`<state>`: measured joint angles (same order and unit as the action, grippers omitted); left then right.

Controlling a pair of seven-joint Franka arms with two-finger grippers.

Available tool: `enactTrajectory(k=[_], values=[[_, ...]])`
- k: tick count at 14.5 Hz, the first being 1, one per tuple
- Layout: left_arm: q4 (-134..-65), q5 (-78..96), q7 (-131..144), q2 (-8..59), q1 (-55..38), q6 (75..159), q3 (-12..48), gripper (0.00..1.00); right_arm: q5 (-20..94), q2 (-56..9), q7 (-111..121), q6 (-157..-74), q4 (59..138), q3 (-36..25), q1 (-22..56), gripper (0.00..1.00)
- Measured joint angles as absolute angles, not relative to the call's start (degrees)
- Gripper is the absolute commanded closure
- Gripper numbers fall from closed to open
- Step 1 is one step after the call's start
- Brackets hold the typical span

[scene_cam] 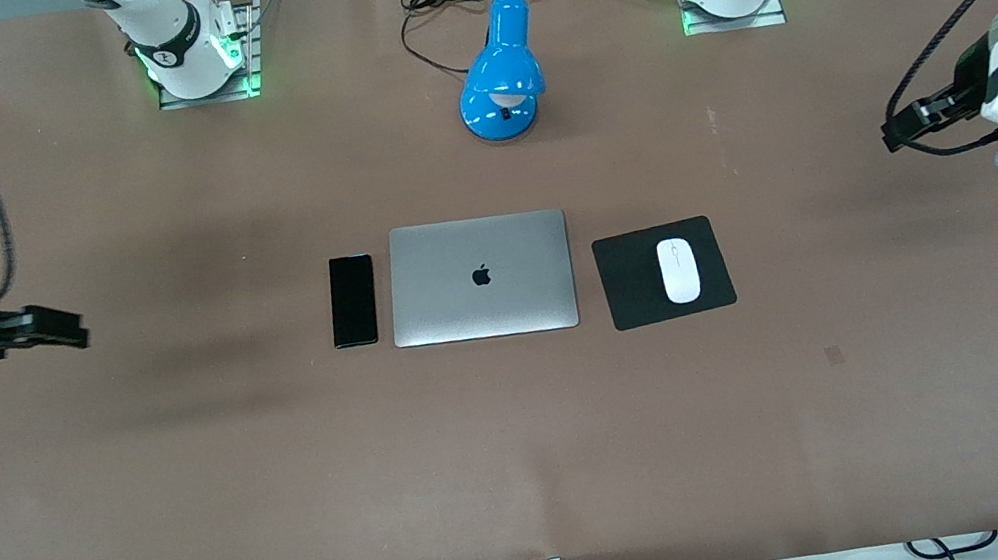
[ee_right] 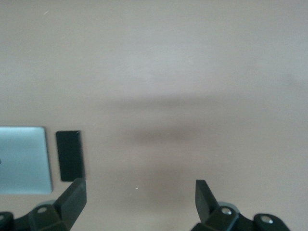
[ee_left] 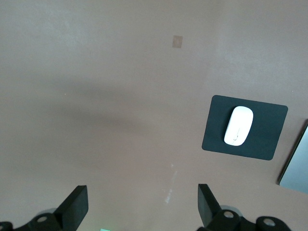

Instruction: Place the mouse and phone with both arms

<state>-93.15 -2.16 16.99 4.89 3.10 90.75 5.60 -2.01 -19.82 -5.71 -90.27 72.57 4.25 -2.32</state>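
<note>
The white mouse (scene_cam: 679,269) lies on the black square pad (scene_cam: 633,283), beside the silver laptop (scene_cam: 480,277) toward the left arm's end. It also shows in the left wrist view (ee_left: 238,125). The black phone (scene_cam: 352,299) lies flat beside the laptop toward the right arm's end, and shows in the right wrist view (ee_right: 70,155). My left gripper (scene_cam: 901,127) is open and empty, up over bare table at its own end (ee_left: 142,202). My right gripper (scene_cam: 61,328) is open and empty, up over bare table at its own end (ee_right: 140,198).
A blue desk lamp (scene_cam: 502,72) with a black cord stands farther from the front camera than the laptop, between the two arm bases. The brown table (scene_cam: 529,457) is bare nearer the camera. Cables lie along its near edge.
</note>
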Motion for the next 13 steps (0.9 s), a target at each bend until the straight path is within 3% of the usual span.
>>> enactTrajectory(k=[3, 7, 13], values=[[-93.1, -2.0, 17.2, 4.7, 3.1, 92.0, 6.8, 0.00, -1.9, -18.5, -1.4, -90.5, 72.6, -3.1, 0.8, 0.00], [-93.1, -2.0, 17.1, 4.1, 3.1, 92.9, 7.0, 0.00, -1.9, -15.6, -1.0, -90.2, 74.1, -4.0, 1.5, 0.00], [-93.1, 1.3, 16.8, 4.0, 5.3, 92.1, 7.4, 0.00, -1.9, -4.8, 0.7, -95.2, 90.5, -4.1, 1.7, 0.00]])
